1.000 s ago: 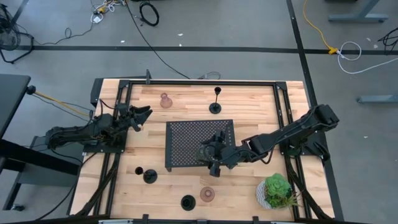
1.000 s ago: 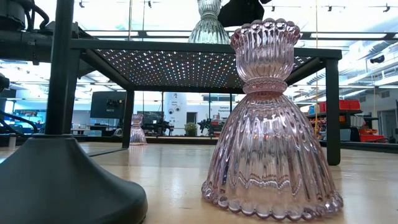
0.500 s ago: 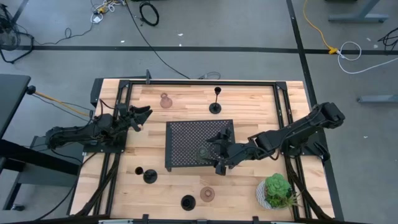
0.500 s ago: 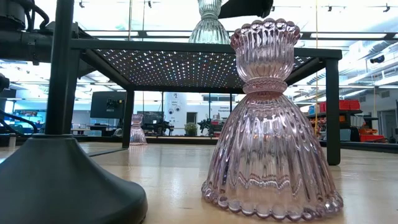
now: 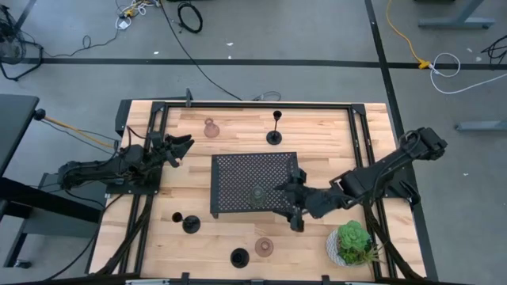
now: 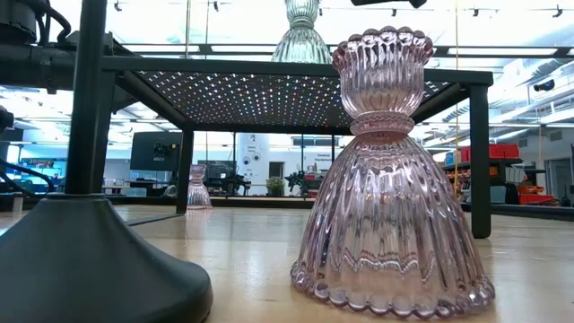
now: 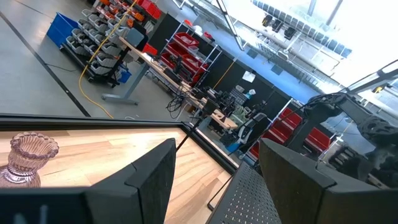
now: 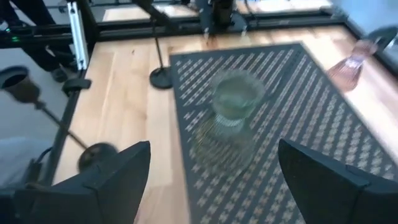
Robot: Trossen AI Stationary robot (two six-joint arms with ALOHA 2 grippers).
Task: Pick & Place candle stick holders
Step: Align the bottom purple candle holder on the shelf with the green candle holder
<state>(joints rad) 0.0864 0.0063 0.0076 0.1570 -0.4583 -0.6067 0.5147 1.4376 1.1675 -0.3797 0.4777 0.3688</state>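
Note:
An olive-green glass holder (image 5: 258, 194) (image 8: 236, 99) stands upright on the black perforated tray (image 5: 238, 170), near its middle, slightly toward the near edge. My right gripper (image 5: 290, 207) (image 8: 211, 186) hovers open just right of it, above the tray's edge, touching nothing. My left gripper (image 5: 179, 147) (image 7: 214, 186) waits open at the table's left side. A pink glass holder (image 5: 211, 128) (image 7: 28, 158) and a black holder (image 5: 274, 136) stand on the far part of the table. Another glass holder (image 5: 264, 247) (image 6: 390, 170) and black holders (image 5: 239, 257) (image 5: 190, 224) stand near the front edge.
A green plant in a white pot (image 5: 352, 242) stands at the near right corner, close to my right arm. The tray stands on legs (image 6: 480, 161) above the wood. Bare wood lies right of the tray and between the tray and the far edge.
My right gripper, open throughout, has drawn back from the olive-green glass holder toward the table's right and near edges and has risen. The holder stays upright on the tray where it was.

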